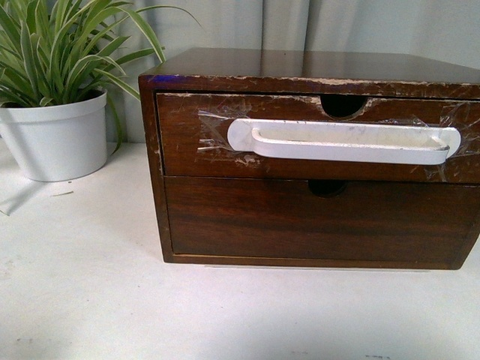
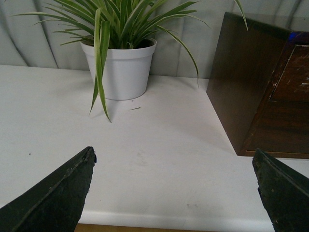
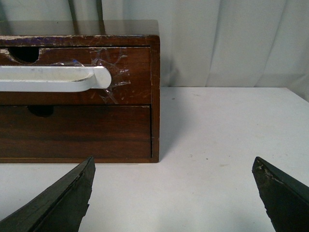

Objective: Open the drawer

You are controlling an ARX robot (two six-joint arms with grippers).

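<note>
The left fingers (image 2: 53, 193) are spread wide with nothing between them above the white bench (image 2: 159, 159). The right fingers (image 3: 53, 200) are equally parted and empty, facing the right front corner of the dark wooden cabinet (image 3: 96, 28). The drawer (image 1: 184, 142), the upper of 2, sits closed, its white handle (image 1: 345, 141) taped across the front below a half-round notch (image 1: 343, 105).

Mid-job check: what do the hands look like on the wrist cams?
The left hand and right hand look alike: two matte black, wedge-shaped fingers tapering to points, with rough edges. No cables, markings or arm links show; the front view shows neither arm.
</note>
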